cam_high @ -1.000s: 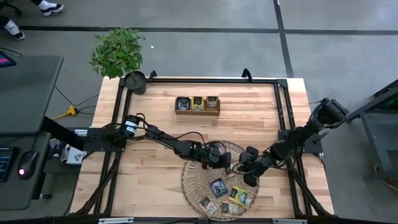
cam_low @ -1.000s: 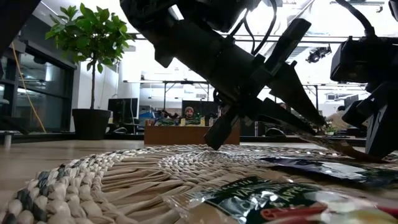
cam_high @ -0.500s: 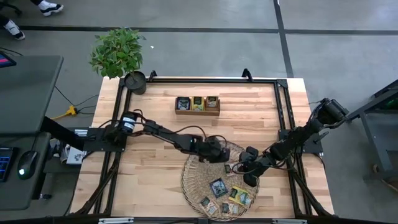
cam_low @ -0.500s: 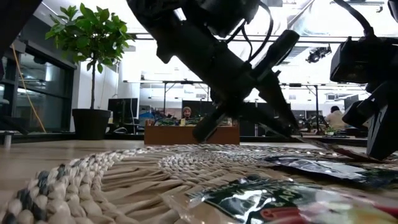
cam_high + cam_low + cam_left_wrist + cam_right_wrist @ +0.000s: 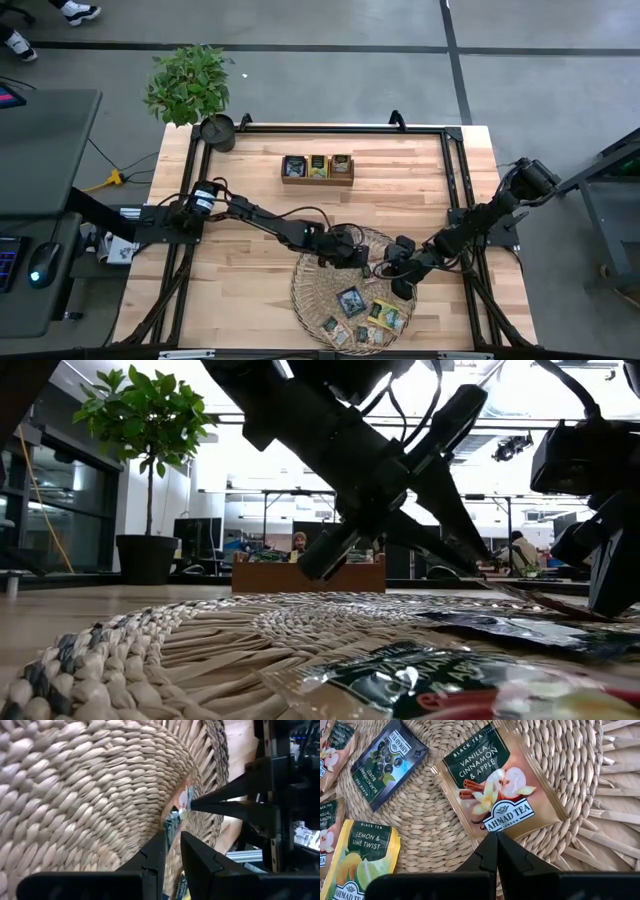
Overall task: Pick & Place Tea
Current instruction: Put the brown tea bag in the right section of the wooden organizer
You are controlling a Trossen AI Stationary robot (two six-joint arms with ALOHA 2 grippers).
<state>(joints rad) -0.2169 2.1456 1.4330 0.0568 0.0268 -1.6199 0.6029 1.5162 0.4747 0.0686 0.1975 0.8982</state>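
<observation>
Here, both arms work over the round woven tray [image 5: 320, 292] at the near edge of the wooden surface [image 5: 250, 200]. The right gripper [image 5: 496, 851] has its fingers closed together, their tips at the edge of a Vanilla Cinnamon & Apple sachet [image 5: 501, 787] lying flat on the tray; whether they pinch that edge cannot be told. The left gripper [image 5: 172, 842] is slightly open, holding nothing, its fingers in the air short of one upturned edge of the same sachet near the tray rim. The remaining sachets [image 5: 368, 312] lie on the near half of the tray, including a dark blue one [image 5: 386, 762] and a yellow Lemon & Lime Twist one [image 5: 362, 862]. A wooden box [image 5: 317, 168] with three compartments sits well apart, toward the far side.
</observation>
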